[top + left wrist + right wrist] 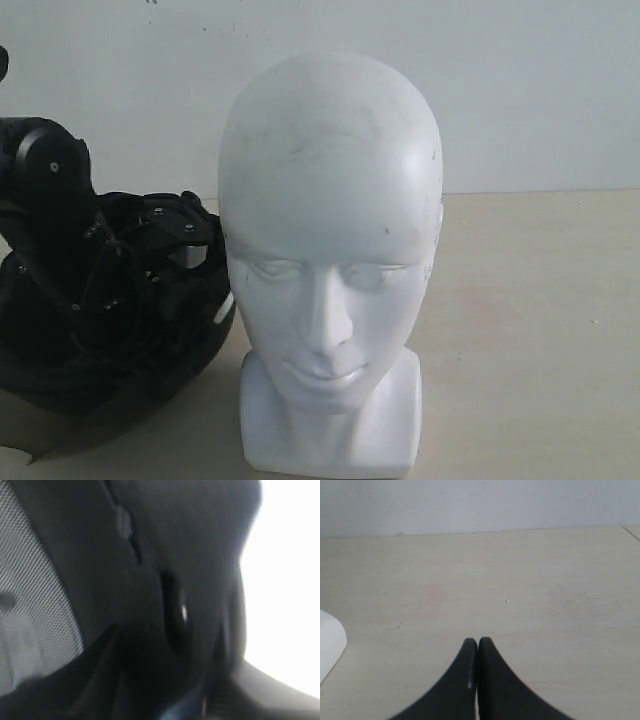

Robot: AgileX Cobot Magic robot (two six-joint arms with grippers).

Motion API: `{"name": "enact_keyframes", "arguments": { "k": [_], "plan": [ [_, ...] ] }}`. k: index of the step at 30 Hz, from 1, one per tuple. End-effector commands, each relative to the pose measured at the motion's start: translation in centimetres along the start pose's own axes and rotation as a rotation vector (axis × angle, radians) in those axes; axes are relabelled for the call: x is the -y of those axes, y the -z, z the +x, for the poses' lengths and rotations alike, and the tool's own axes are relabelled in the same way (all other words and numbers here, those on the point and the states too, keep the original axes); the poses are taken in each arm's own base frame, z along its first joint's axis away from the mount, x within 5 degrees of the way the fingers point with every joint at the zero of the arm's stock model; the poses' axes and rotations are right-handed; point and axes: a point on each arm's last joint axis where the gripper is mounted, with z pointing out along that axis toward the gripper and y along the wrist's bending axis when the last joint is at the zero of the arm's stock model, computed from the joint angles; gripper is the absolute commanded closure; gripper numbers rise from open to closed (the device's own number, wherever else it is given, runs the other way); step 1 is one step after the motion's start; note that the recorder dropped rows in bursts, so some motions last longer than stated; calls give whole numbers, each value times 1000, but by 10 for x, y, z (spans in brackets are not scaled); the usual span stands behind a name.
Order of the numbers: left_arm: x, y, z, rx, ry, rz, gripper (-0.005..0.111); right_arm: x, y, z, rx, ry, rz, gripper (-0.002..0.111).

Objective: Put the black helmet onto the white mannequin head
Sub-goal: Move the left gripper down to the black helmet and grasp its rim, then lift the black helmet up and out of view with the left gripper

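Note:
The white mannequin head (pixel 330 220) stands upright in the middle of the table, facing the exterior camera. To its left the black helmet (pixel 120 390) rests on the table. My left arm reaches down into the helmet, and the left gripper (pixel 185 245) sits at the helmet's opening, close to the mannequin's cheek. The left wrist view is blurred and filled with the helmet's dark lining (pixel 190 555) and grey mesh padding (pixel 35 605), so the jaws do not show clearly. My right gripper (pixel 478 642) is shut and empty above bare table, with a corner of the mannequin head (pixel 330 640) off to one side.
The light wooden table (pixel 540 330) stretches out to the right of the mannequin head. A plain white wall (pixel 520 90) runs behind it. The left arm's black links (pixel 45 190) rise at the far left.

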Motion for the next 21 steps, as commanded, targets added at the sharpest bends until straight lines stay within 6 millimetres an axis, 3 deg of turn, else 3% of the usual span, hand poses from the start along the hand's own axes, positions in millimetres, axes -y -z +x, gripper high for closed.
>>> {"name": "enact_keyframes", "arguments": {
  "k": [1, 7, 16, 21],
  "plan": [
    [-4, 9, 20, -181, 94, -74, 103, 0, 0, -2, 18, 5, 5, 108],
    [10, 24, 24, -167, 167, 29, 103, 0, 0, -2, 18, 5, 5, 108],
    [10, 35, 25, -120, 140, 7, 103, 0, 0, -2, 18, 5, 5, 108],
    [15, 75, 31, 51, 132, -53, 103, 0, 0, -2, 18, 5, 5, 108]
  ]
}}
